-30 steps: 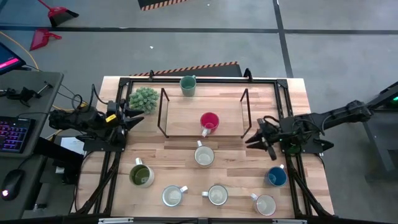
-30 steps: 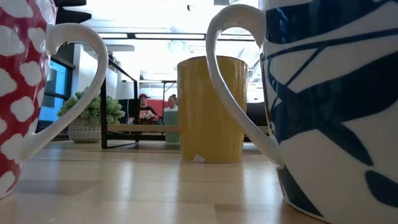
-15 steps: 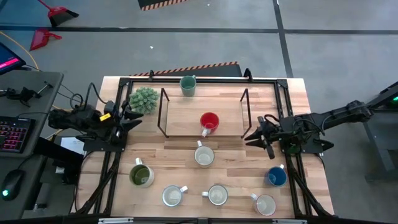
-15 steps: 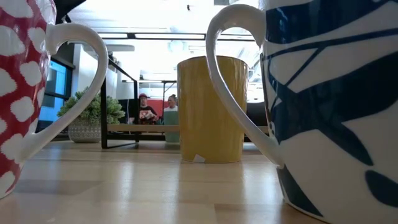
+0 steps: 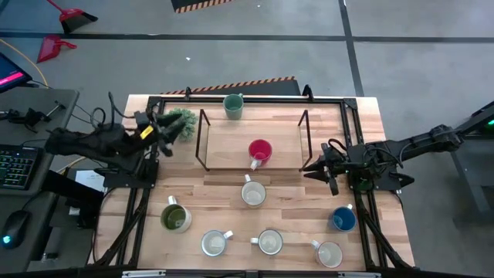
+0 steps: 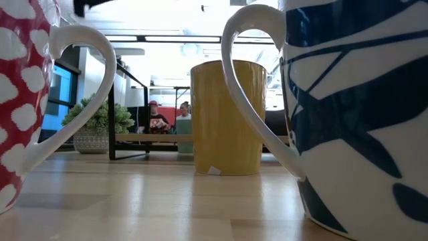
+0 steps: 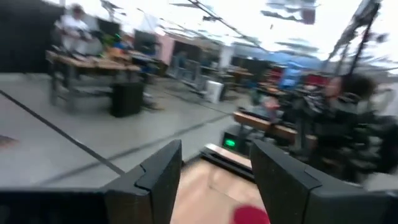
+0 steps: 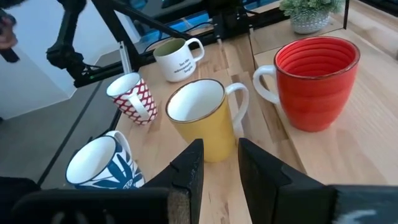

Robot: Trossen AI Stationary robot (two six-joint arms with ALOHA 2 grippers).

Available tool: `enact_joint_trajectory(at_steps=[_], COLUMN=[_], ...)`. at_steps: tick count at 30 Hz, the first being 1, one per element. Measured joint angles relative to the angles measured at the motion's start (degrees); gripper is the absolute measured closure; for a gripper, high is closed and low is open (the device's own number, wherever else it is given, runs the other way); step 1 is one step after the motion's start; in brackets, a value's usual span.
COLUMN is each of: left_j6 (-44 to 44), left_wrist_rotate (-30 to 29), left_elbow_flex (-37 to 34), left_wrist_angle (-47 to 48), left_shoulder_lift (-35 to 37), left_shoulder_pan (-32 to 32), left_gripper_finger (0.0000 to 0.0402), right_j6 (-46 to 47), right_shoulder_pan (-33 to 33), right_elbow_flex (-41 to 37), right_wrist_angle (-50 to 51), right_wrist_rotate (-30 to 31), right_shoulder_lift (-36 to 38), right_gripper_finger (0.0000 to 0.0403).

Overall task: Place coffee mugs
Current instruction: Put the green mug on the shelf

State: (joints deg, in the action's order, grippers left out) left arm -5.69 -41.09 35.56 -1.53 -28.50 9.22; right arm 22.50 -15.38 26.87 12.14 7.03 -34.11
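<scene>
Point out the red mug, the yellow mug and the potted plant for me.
red mug (image 8: 318, 87), right wrist view, on its outer wall
yellow mug (image 8: 208, 127), right wrist view, on its side below the rim
potted plant (image 5: 182, 121), high view, on its spiky foliage

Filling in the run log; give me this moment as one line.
left gripper: open, empty, by potted plant | right gripper: empty, near red mug on riser | mugs on table: untouched

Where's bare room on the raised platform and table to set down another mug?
The platform is bare left of the red mug. Bare wood also lies between the olive-green mug and the yellow mug, and between that and the blue mug. The front row is crowded.
</scene>
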Motion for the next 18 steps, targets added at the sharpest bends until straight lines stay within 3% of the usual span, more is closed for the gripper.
enact_joint_trajectory(at_steps=[6, 18], left_j6=[5.8, 5.1], left_wrist_rotate=[6.2, 26.5], left_elbow_flex=[13.8, 44.1], left_wrist_angle=[2.6, 29.0], left_shoulder_lift=[-13.4, -39.3], left_shoulder_pan=[-8.5, -32.0], left_gripper_finger=[0.0208, 0.0208], right_j6=[0.0, 0.0], right_shoulder_pan=[0.0, 0.0], right_elbow_flex=[0.0, 0.0], right_wrist_angle=[-0.2, -0.4], right_wrist_rotate=[0.5, 0.2], right_shoulder_lift=[0.0, 0.0], right_gripper_finger=[0.0323, 0.0323])
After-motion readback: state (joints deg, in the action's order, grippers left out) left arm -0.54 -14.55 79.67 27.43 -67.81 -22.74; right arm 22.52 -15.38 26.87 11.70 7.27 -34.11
